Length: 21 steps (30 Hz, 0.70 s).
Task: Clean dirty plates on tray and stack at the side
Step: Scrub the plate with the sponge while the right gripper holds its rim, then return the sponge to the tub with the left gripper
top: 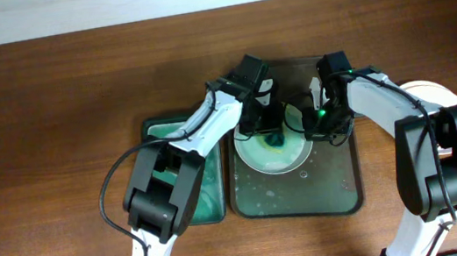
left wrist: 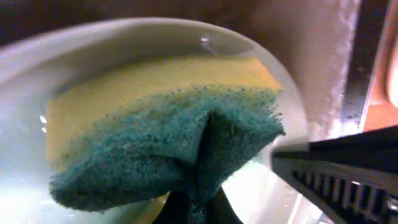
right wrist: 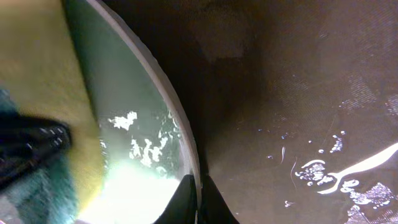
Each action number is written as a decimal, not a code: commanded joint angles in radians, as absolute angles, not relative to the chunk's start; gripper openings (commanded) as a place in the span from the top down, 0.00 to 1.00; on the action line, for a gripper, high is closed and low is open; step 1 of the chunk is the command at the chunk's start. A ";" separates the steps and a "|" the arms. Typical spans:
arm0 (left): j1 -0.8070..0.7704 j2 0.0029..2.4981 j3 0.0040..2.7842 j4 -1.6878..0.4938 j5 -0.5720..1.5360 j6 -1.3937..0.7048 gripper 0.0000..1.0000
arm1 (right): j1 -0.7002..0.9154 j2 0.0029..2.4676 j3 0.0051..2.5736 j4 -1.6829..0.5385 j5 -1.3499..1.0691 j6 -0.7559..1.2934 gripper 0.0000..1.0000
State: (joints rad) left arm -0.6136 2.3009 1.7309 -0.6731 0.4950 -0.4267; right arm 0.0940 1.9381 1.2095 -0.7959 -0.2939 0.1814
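Counting two plates, two trays (top: 342, 185): tray plate (top: 275, 159) lying wet on one, side plate (top: 447, 94) sitting off right. Clamping one sponge (left wrist: 168, 124) in left gripper (top: 267, 126), pressing tray plate. Pinching its rim with right gripper (right wrist: 194, 202).

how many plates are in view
2: one plate on the tray under the sponge; a second plate beside the tray, mostly hidden by the right arm. Others may be stacked there.
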 commanded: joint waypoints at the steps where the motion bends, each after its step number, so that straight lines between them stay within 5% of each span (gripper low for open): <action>1: -0.686 2.345 1.734 -0.682 0.652 -0.409 1.00 | 0.105 1.955 1.182 -0.796 -0.273 0.176 0.96; 7: -0.684 2.345 1.734 -0.898 0.659 -0.353 1.00 | 0.105 1.955 1.182 -0.804 -0.273 0.176 0.96; 15: -0.506 2.343 1.851 -1.040 0.055 -0.494 1.00 | 0.105 1.955 1.182 -0.809 -0.273 0.176 0.96; 21: -0.567 2.343 1.982 -1.177 0.004 -0.493 1.00 | 0.105 1.955 1.182 -0.810 -0.273 0.176 0.96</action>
State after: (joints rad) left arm -0.5518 2.3177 1.8988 -1.0985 0.1246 -0.4770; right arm 0.1059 1.9385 1.2057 -0.8009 -0.3267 0.1841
